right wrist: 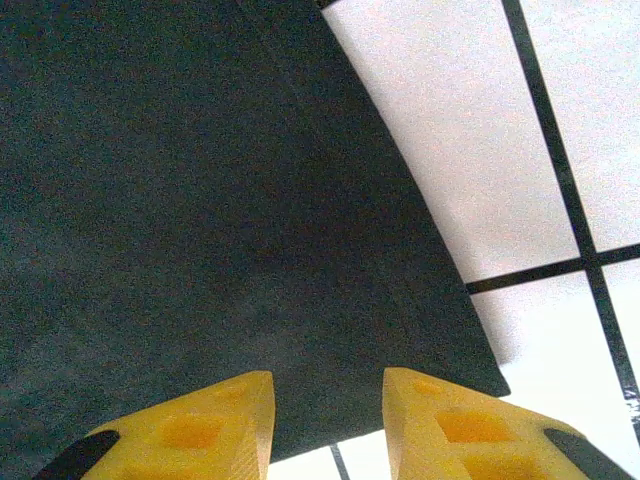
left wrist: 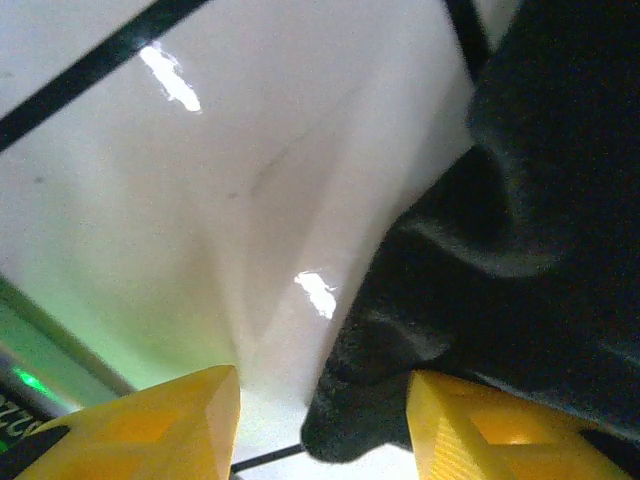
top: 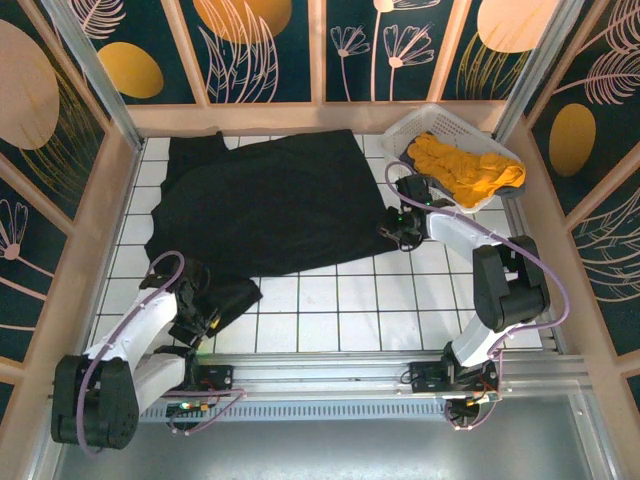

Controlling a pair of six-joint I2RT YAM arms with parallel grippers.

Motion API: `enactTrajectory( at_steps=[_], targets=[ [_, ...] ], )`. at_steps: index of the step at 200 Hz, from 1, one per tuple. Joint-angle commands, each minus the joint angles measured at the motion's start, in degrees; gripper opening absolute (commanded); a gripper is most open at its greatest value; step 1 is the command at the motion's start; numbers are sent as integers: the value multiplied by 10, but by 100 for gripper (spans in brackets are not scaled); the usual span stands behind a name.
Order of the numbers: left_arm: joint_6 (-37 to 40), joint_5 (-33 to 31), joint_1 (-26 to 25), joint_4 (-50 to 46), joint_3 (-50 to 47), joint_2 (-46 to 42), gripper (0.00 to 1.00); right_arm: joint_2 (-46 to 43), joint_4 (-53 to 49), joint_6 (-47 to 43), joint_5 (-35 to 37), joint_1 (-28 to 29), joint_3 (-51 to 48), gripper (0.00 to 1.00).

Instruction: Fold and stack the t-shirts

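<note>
On the tabletop [top: 330, 320], with the black t-shirt [top: 270, 205] spread out and the mustard t-shirt [top: 465, 168] in the far-right basket [top: 420, 115], lower your released left claw [left wrist: 322, 385] and released right claw [right wrist: 328, 378] fully over the cloth's edge before pinching both together.
</note>
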Motion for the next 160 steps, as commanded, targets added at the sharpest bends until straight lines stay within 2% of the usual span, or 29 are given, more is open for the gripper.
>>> enactTrajectory(
  at_steps=[1, 16, 22, 67, 160],
  targets=[
    [-29, 11, -6, 84, 10, 26, 35, -11, 13, 11, -5, -7, -19, 34],
    [-41, -4, -7, 80, 28, 32, 6, -15, 19, 24, 9, -13, -32, 35],
    [-47, -14, -7, 71, 38, 28, 0, -17, 20, 29, 19, -15, -38, 36],
    [-89, -56, -7, 11, 69, -30, 0, 2, 50, 45, 86, -21, -58, 40],
    [-97, -69, -7, -8, 83, -31, 0, 47, 40, 69, 84, 8, -40, 37]
  ],
)
